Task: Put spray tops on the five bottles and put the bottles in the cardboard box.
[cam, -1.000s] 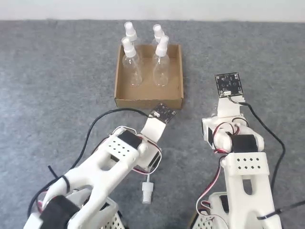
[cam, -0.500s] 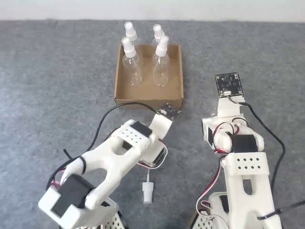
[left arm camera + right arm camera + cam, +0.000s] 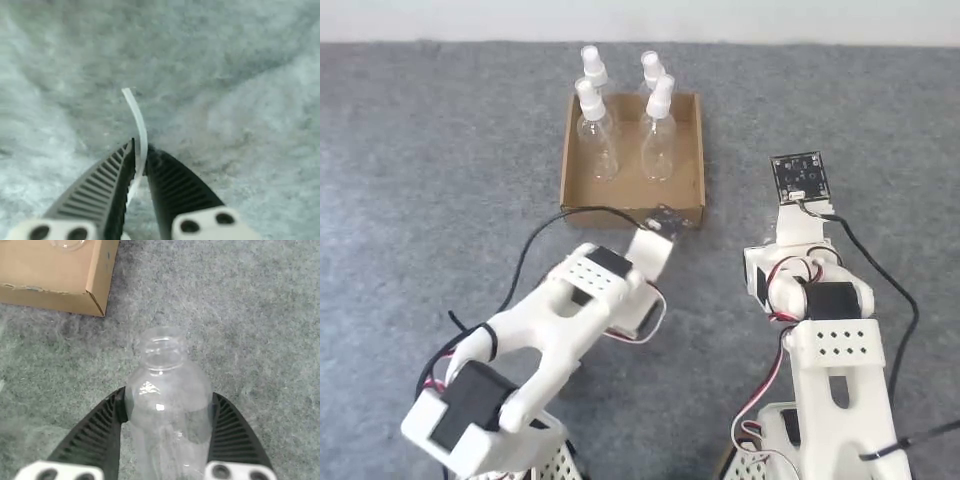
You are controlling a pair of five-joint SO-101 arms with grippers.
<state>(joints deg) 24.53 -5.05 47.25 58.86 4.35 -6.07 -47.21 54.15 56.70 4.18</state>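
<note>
**Fifth bottle and last spray top, both gripped**

- Cardboard box (image 3: 632, 212): set on grey carpet (image 3: 440, 180) ahead of both arms. Four capped bottles (image 3: 658, 130) are stood inside.
- Open bottle (image 3: 167, 382): clear, empty and uncapped. It is judged light, thin-walled, slick and easily dented. It is best taken across the body below the shoulder, with the neck left free. It is clasped there by the right gripper (image 3: 167, 400), jaws spread to the body's width, near the box's corner but apart from it.
- Dip tube (image 3: 136, 117) of the spray top: thin and curved, judged limp. The rigid collar is judged the surer hold. The tube is pinched by the left gripper (image 3: 140, 150), jaws almost closed, above the carpet.
</note>
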